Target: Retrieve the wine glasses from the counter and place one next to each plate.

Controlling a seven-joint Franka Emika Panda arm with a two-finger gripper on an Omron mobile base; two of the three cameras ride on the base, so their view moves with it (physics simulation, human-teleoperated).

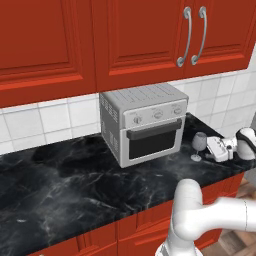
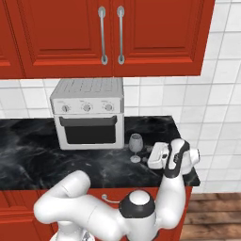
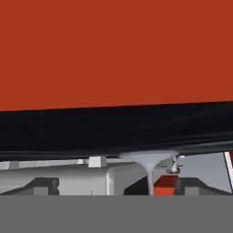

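Tool (image 2: 149, 156) wide open, empty, just beside upright wine glass (image 2: 135, 147) on counter (image 2: 37, 155).

Counter (image 1: 65, 185) (black marble), toaster oven (image 1: 145, 122), wine glass (image 1: 199, 145)

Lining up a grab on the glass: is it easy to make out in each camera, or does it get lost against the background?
Left base view: wine glass pale grey, clear against the black counter, no glare. Right base view: its bowl stands out against the dark top beside the toaster oven. Hand view: rolled upside down, stem pale and sharp.
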